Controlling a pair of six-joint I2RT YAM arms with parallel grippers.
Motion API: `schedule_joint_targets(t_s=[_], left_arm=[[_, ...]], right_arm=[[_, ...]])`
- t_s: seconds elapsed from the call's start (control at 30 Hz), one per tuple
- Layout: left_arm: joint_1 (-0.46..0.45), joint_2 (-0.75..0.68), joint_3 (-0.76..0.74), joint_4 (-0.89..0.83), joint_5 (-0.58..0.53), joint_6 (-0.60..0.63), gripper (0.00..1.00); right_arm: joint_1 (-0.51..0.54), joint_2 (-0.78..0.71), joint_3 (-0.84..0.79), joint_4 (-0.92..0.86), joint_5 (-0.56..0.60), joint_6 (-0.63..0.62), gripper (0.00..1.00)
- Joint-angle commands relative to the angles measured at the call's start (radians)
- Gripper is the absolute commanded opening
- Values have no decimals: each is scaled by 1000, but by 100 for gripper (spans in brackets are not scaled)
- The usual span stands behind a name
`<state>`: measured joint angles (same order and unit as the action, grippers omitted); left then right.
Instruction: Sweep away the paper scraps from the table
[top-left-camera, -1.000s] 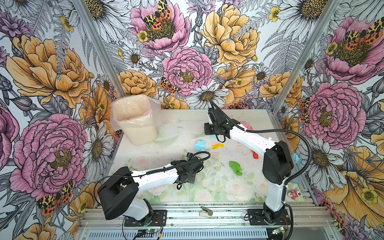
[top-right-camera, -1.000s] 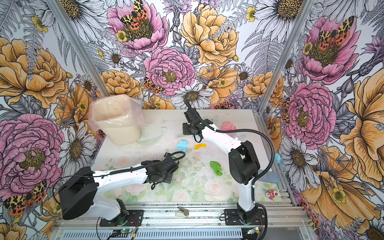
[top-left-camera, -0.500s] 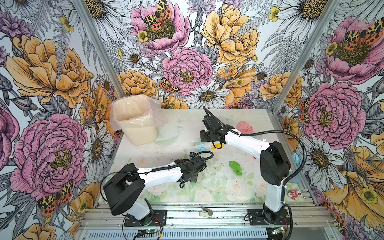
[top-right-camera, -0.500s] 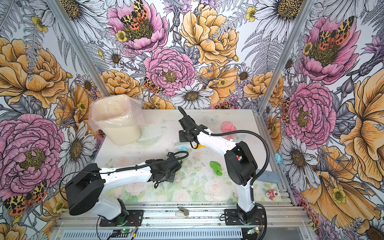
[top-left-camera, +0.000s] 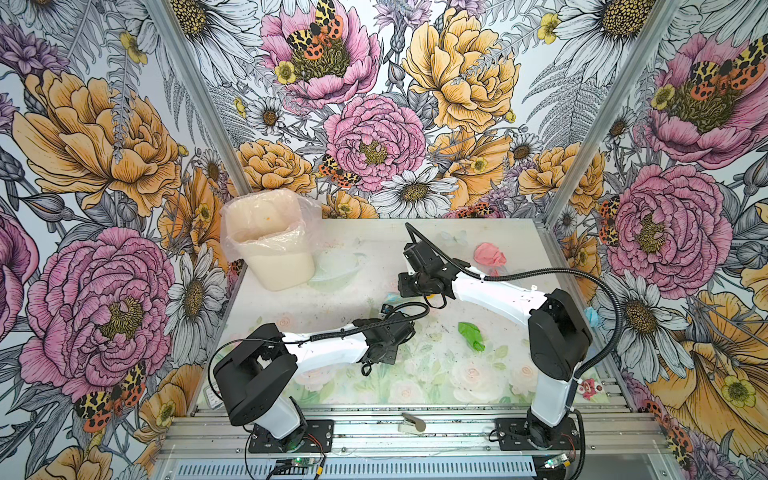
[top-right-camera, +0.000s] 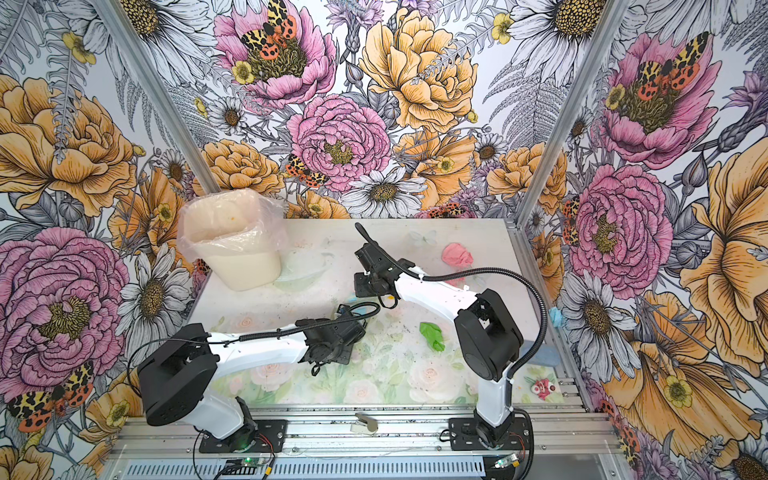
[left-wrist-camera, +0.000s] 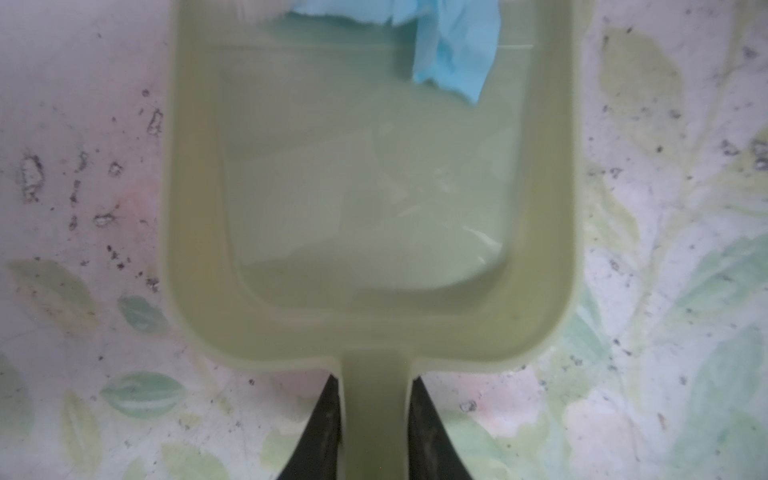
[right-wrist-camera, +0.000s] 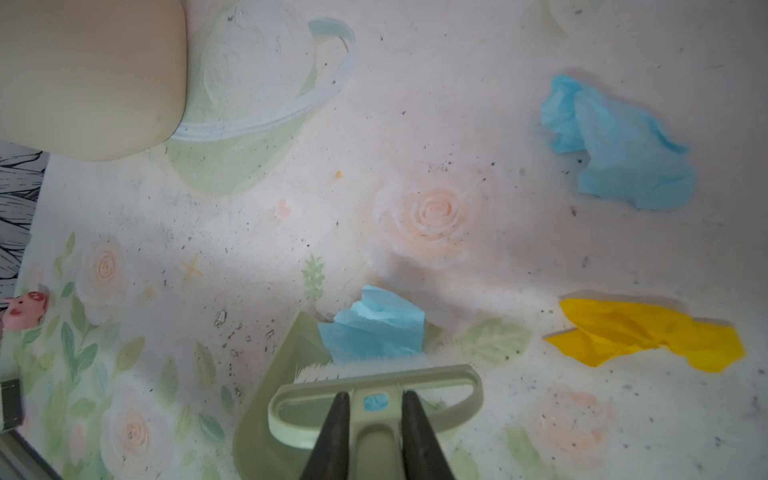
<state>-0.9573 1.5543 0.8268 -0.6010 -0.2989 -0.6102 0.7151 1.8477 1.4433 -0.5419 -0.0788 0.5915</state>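
The left pincer (left-wrist-camera: 376, 399) is clamped shut on the narrow handle of the pale green plastic dustpan (left-wrist-camera: 353, 187). The dustpan lies flat on the white rose-printed counter (right-wrist-camera: 457, 83) with its open end pointing straight away from the jaws. The right pincer (right-wrist-camera: 376, 405) is closed just as firmly on the handle of the pale green hand brush (right-wrist-camera: 440, 388), whose white bristles are down at that open end.

Everything turns on one crumpled light blue paper scrap (right-wrist-camera: 374, 328). It lies dead ahead of the left pincer along the dustpan's long axis, at the far end of the pan. From the right pincer it is just past the brush head, touching the bristles. The left wrist view shows part of it (left-wrist-camera: 453, 50) on the pan floor, toward one side wall. The right arm is plainly the nearer, so a short brush stroke toward the dustpan handle looks like what is needed.

Of the other paper scraps, a second light blue wad (right-wrist-camera: 615, 149) and a flat yellow scrap (right-wrist-camera: 644, 336) lie near the brush on bare counter. A green wad (top-left-camera: 471, 336) and a pink wad (top-left-camera: 489, 254) sit further off on the right arm's side.
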Motion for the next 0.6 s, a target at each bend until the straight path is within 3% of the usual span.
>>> schedule_joint_targets(t_s=[0.0, 0.3, 0.57], left_arm=[[-8, 6, 27, 20, -14, 20, 0], [-9, -9, 11, 21, -19, 11, 0], [-14, -7, 8, 23, -25, -7, 0]], right_arm=[[9, -71, -13, 4, -47, 27, 0], [-38, -109, 47, -24, 34, -31, 0], [-64, 19, 187, -35, 121, -66, 0]])
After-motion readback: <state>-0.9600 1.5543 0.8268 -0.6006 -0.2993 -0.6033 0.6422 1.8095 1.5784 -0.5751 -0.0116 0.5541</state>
